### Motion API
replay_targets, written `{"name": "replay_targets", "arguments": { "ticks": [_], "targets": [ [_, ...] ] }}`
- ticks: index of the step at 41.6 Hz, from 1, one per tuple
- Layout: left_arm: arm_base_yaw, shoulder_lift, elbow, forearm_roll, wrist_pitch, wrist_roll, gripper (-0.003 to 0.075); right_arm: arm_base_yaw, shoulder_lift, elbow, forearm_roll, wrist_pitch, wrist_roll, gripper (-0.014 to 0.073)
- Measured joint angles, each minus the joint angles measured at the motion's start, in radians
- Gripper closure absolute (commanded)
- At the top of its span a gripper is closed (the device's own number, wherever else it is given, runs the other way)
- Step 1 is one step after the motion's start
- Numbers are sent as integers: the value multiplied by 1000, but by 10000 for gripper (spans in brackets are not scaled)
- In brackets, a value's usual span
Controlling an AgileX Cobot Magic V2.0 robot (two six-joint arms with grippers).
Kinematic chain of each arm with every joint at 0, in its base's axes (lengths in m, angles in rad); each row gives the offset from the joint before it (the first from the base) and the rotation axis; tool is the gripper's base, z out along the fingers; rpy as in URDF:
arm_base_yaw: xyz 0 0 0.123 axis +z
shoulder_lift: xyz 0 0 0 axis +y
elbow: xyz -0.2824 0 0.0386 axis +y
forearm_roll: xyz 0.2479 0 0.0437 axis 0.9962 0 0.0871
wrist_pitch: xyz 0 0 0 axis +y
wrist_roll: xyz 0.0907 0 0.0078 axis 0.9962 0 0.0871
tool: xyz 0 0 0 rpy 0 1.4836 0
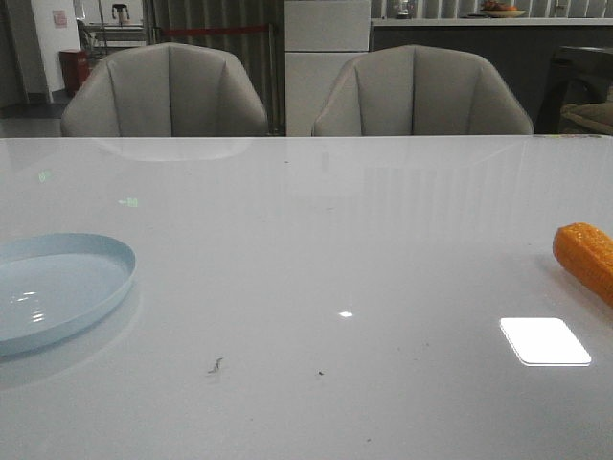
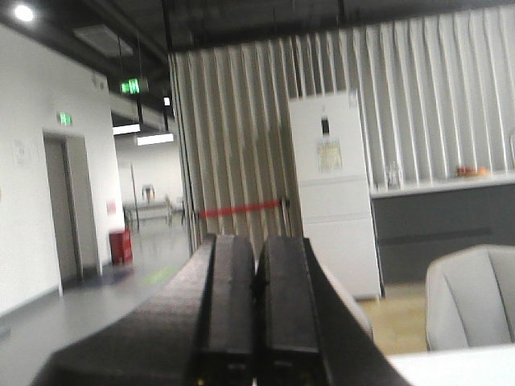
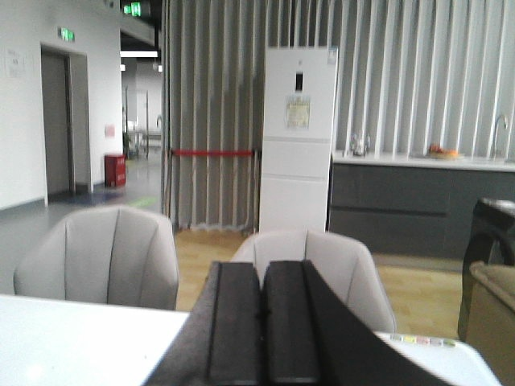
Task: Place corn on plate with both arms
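The orange corn (image 1: pixel 586 257) lies on the white table at the right edge of the front view, partly cut off. The pale blue plate (image 1: pixel 67 251) sits at the left edge, empty, partly cut off. Neither arm shows in the front view. My left gripper (image 2: pixel 257 241) is shut and empty, pointing level out over the room. My right gripper (image 3: pixel 261 267) is shut and empty, pointing toward the chairs beyond the table. Neither wrist view shows the corn or the plate.
Two beige chairs (image 1: pixel 165 91) (image 1: pixel 420 94) stand behind the table's far edge. A flat white square (image 1: pixel 544 341) lies on the table (image 1: pixel 316 249) near the corn. Small dark specks (image 1: pixel 215 365) lie near the front middle.
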Motion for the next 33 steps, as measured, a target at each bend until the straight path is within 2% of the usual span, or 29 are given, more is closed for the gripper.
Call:
{"name": "replay_targets", "arguments": {
  "ticks": [8,16,26,33],
  "targets": [
    [0,247,-26,0,4,0,631,0,211,-30,0,12,0,567],
    [0,438,-26,0,13,0,631,0,372,-30,0,97,0,567],
    [0,573,-26,0,35,0,631,0,531,-30,0,196,0,567],
    [0,591,-26,0,35,0,631,0,581,-30,0,230,0,567]
  ]
}}
